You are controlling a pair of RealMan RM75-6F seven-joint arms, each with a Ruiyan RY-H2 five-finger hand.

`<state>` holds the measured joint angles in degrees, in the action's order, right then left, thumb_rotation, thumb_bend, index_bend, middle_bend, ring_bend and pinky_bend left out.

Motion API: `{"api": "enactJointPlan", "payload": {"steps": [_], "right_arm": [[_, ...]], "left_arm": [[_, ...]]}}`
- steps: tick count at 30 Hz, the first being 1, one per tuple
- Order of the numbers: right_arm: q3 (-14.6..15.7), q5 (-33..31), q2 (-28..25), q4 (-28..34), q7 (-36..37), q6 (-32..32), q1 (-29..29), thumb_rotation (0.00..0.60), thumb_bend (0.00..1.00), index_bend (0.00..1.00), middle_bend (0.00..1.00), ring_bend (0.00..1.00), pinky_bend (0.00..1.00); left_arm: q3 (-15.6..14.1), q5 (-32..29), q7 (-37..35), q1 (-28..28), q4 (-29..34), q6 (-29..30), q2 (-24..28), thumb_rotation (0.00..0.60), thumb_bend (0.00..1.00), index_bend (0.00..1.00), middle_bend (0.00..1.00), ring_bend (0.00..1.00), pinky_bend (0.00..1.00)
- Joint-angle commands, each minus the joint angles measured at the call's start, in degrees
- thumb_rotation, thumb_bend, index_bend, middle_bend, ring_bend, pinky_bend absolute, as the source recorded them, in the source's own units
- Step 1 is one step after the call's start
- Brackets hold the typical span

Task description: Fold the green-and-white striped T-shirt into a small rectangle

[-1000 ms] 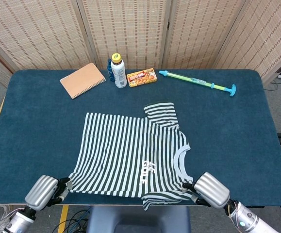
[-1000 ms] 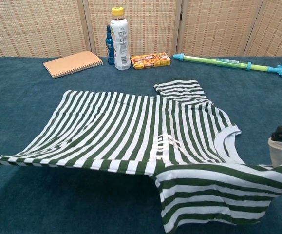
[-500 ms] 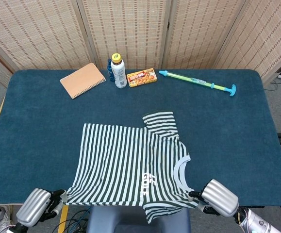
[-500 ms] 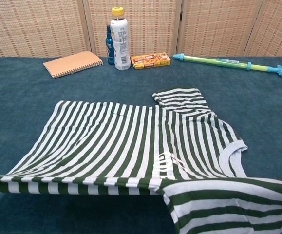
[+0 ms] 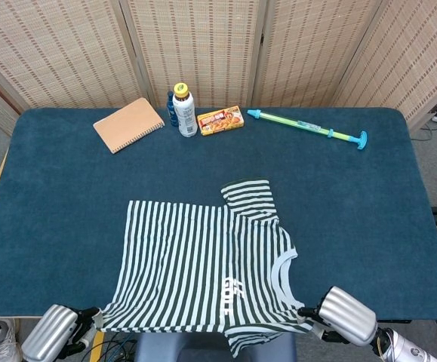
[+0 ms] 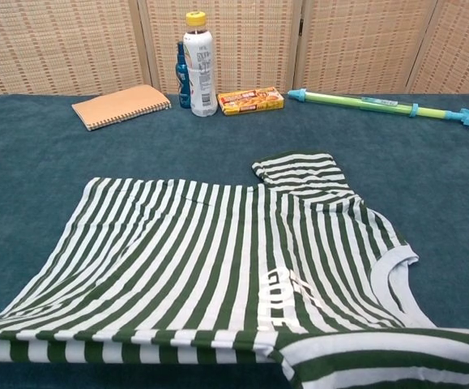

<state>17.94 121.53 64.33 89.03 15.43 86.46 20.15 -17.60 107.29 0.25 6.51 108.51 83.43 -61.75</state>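
Left hand: the left hand (image 5: 50,344) is pinching the T-shirt (image 5: 203,260) at its near-left corner, off the desk's (image 5: 60,196) near edge.
Right hand: the right hand (image 5: 345,316) is gripping the near-right shoulder.
T-shirt: lying spread and unfolded, overhanging the near edge.
Progress: no fold is showing; every fold is remaining.

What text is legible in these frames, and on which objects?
Only the T-shirt's print reads reliably.
T-shirt: white chest print, reads "GOLF".
Orange box: printed label, too small to read.
White bottle: label text blurred.
Notebook: no visible text.
Water gun: markings too small.
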Motion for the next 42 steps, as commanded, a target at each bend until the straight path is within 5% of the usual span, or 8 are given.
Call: {"api": "enactJointPlan", "payload": {"steps": [1,24,42], "right_arm": [[-0.7,-1.0,0.8,0.1,-0.9,-1.1,-0.1,0.600,0.60,0.73,1.00,1.00,1.00],[-10.7,-15.7,6.2,8.1,-17.0,-13.5,1.5,0.600,0.61,0.73,1.00,1.00,1.00],[-19.0,-24.1,16.3,0.7,-26.2,-17.3,4.4,0.600,0.62,0.73,1.00,1.00,1.00]], "left_arm": [[1.6,-1.8,0.6,0.9,-0.6,-2.0,-0.8,0.600,0.51,0.63,0.91,0.85,0.95],[18.2,-15.7,5.8,18.7,-11.3,-23.7,-9.7,0.600,0.51,0.64,0.91,0.85,0.95],[23.3,-24.5,5.8,27.5,-25.1,-32.1,-18.1,0.600,0.51,0.64,0.91,0.85,0.95]]}}
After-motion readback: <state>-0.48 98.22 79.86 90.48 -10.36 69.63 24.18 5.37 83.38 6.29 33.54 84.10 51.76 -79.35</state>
